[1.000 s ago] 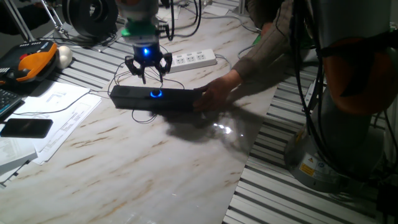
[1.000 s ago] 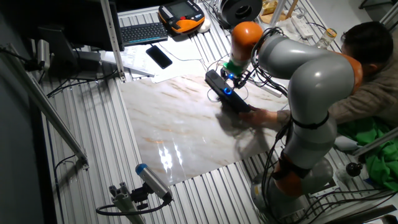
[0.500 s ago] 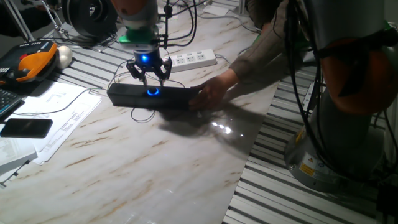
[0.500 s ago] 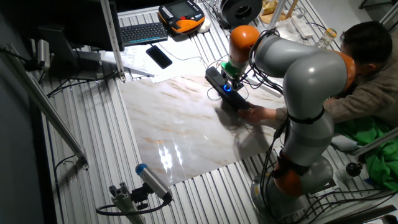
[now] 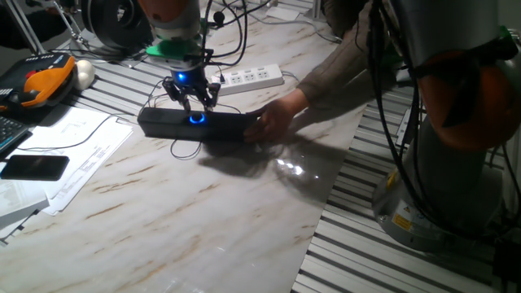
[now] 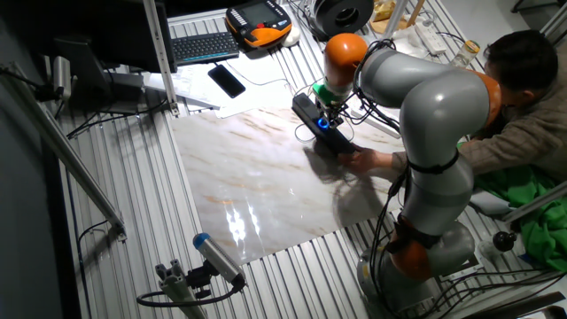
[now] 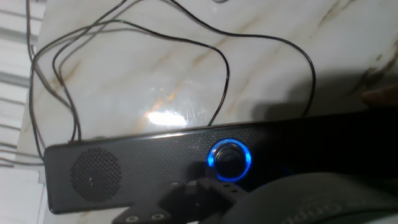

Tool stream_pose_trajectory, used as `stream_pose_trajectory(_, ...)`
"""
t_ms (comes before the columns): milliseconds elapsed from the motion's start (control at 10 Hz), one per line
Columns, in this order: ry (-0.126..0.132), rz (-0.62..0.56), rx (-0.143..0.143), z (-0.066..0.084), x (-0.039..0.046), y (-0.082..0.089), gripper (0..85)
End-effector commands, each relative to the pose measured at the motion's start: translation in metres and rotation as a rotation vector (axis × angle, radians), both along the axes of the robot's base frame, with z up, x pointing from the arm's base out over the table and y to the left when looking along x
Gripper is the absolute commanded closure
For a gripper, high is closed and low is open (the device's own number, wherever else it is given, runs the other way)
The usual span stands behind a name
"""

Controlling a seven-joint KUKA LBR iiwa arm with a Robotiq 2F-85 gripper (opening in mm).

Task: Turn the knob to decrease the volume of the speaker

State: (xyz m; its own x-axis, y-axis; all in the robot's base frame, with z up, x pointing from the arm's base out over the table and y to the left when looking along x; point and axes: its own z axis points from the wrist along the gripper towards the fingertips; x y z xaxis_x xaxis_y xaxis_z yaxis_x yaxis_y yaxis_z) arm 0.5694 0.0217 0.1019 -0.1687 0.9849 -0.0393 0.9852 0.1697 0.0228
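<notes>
The speaker (image 5: pixel 195 124) is a long black bar held just above the marble table, also seen in the other fixed view (image 6: pixel 317 127) and the hand view (image 7: pixel 124 171). Its knob (image 5: pixel 196 119) glows blue at the middle (image 6: pixel 325 124) (image 7: pixel 229 160). My gripper (image 5: pixel 193 99) hangs just above and behind the knob with its fingers spread, open and empty, with a blue light on its body. In the hand view only a dark finger part shows at the bottom edge, near the knob. A person's hand (image 5: pixel 273 119) holds the speaker's right end.
A white power strip (image 5: pixel 252 77) lies behind the speaker. Thin black cable (image 7: pixel 224 62) loops on the table behind it. A black phone (image 5: pixel 32 167) and papers lie at the left. An orange pendant (image 5: pixel 37 81) and a keyboard (image 6: pixel 204 44) sit beyond the table.
My gripper has moved lower, closer over the knob. The speaker, held by the hand, has moved a little to the left.
</notes>
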Motion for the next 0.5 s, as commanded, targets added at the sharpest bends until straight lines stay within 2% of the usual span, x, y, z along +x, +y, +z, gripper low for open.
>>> stream_pose_trajectory(0, 0.002, -0.347, -0.004, -0.0012, 0.0033, 0.0008, 34.0)
stream_pose_trajectory(400, 0.018, -0.346, 0.006, -0.0105, 0.011, 0.0013, 34.0)
